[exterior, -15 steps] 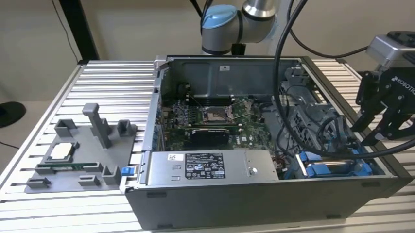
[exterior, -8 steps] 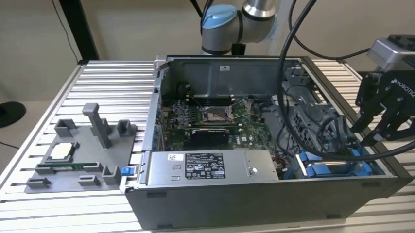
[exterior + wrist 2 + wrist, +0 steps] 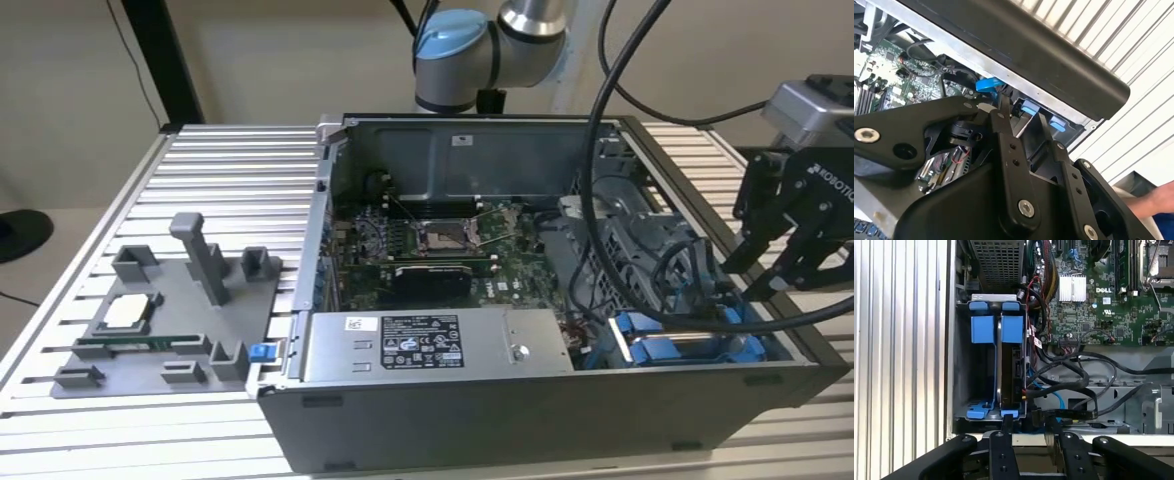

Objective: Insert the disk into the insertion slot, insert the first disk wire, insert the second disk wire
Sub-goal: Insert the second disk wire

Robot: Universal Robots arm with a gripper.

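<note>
Exterior view: gripper [image 3: 785, 270] hangs over the near right corner of the case [image 3: 534, 420]; the black cables [image 3: 595, 140] draped there could snag a finger, I reckon. First wrist view: the insertion slot [image 3: 961, 365] holds the disk [image 3: 1013, 365] on edge, beside 1 blue carrier [image 3: 982, 330] that looks empty. Second wrist view: fingers [image 3: 1004, 115] apart, nothing clamped.

Exterior view: high, oblique, whole computer case [image 3: 534, 420] in frame, gripper [image 3: 767, 275] at exterior view's right. First wrist view: close, straight down into insertion slot [image 3: 961, 370]. Second wrist view: closer, slanted along fingers [image 3: 1004, 145]. All share slot corner.
</note>
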